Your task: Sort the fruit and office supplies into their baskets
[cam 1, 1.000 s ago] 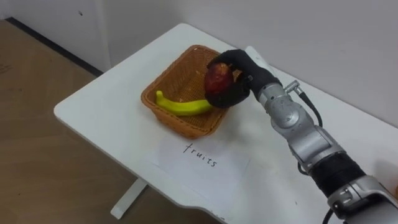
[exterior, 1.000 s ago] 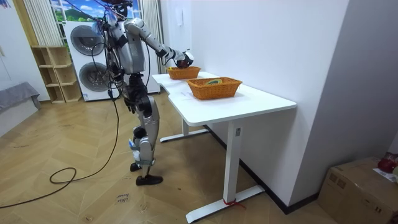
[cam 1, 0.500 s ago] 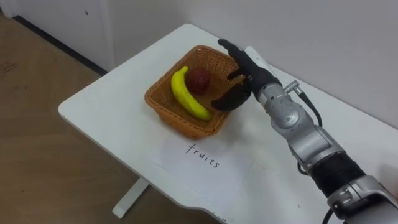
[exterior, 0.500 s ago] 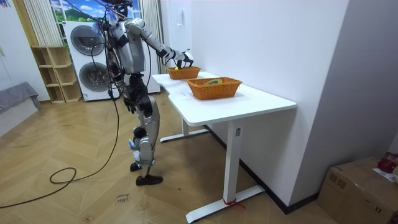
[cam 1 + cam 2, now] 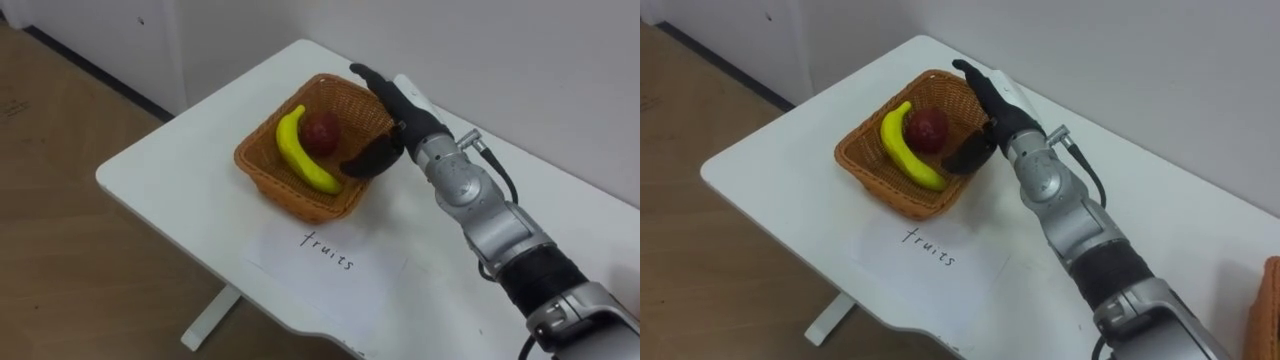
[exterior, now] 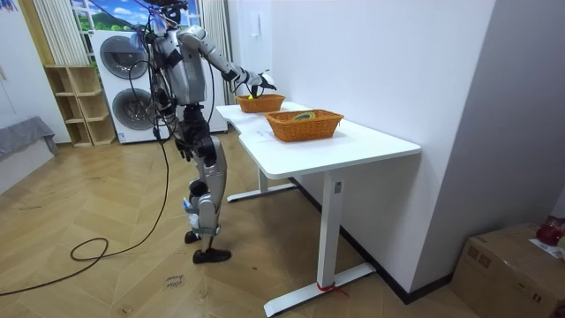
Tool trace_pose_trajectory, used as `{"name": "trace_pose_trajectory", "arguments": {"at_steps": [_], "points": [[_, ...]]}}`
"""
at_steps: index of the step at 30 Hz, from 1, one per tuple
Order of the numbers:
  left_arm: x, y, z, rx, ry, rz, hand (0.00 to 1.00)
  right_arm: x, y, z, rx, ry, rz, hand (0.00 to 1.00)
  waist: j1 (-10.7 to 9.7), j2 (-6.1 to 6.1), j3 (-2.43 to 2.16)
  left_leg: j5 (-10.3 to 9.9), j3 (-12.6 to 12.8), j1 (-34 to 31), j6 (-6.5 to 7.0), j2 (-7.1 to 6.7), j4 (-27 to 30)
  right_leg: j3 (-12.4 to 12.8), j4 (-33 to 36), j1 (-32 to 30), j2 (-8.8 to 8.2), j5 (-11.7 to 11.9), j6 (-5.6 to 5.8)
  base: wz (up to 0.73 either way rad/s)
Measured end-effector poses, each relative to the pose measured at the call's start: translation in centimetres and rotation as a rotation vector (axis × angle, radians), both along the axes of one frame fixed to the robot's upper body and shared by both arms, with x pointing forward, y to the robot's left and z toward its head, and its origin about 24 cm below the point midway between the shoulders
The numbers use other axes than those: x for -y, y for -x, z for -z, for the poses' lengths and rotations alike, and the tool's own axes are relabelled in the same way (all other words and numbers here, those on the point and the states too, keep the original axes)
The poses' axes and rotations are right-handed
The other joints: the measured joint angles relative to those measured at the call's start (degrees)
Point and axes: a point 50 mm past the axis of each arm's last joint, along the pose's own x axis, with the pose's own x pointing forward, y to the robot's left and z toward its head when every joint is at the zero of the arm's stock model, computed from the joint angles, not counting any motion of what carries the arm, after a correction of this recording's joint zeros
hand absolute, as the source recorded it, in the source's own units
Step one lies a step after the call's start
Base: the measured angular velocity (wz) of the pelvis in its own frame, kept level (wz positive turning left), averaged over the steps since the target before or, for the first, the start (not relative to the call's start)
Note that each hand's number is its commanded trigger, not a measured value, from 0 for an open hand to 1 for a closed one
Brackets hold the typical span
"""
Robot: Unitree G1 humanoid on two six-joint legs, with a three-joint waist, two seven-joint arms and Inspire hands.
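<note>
Writing first: one word, "fruits", handwritten in dark pen on a single white paper sheet. It lies flat on the white rectangular table, at 5 o'clock from the basket and just beside it.

Counts from the head cameras: two brown woven wicker baskets, the second cut off at the right edge, and in the first, one yellow curved banana and one dark red round apple. The apple sits at 1 o'clock from the banana's middle, touching or nearly so; I can't tell which. Both fruits lie on the basket floor, free of the hand.

Black right hand is at the basket's 3 o'clock rim. Its fingers are stretched straight toward 11 o'clock above the far-right rim. The thumb is spread wide, pointing at 8 o'clock into the basket toward the banana's near end. Nothing is in its grasp. Whether the thumb touches the wicker I can't tell.

Room view: the robot stands upright beside the table, right arm reached out over the far basket. I count two wicker baskets on the table in all. The second orange-brown wicker basket sits at 4 o'clock from the first, apart from it. It holds something yellow and green, too small to name. Two washing machines are stacked behind the robot.
</note>
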Motion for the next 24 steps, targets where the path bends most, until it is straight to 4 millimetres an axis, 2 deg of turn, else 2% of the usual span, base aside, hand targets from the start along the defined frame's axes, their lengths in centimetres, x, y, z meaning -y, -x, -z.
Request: {"name": "trace_pose_trajectory", "arguments": {"at_steps": [16, 21, 24], "points": [[0.1, 0.2, 0.1, -0.005, 0.001, -0.004, 0.00, 0.1, -0.1, -0.3, -0.008, -0.062, 0.008, 0.00, -0.4, -0.02, -0.04, 0.0, 0.0, 0.2, 0.01, -0.06, 0.2, 0.1, 0.0, 0.3, -0.05, 0.0, 0.00, 0.00], [0.1, 0.4, 0.2, -0.011, 0.003, -0.012, 0.00, 0.9, -0.4, -1.0, -0.007, -0.183, 0.059, 0.00, -1.8, 0.21, -0.07, 0.0, -0.1, 0.1, 0.02, -0.30, 0.4, 0.2, -0.1, 0.4, -0.22, 0.0, 0.03, 0.01], [-0.1, 0.8, 0.1, -0.001, 0.001, -0.044, 0.00, 1.6, -0.6, -2.4, 0.034, -0.285, 0.098, 0.00, -3.1, 0.43, -0.12, 0.0, 0.4, 0.1, 0.05, -0.32, 0.5, 0.9, -0.1, 0.3, -0.16, 0.0, 0.03, -0.06]]}}
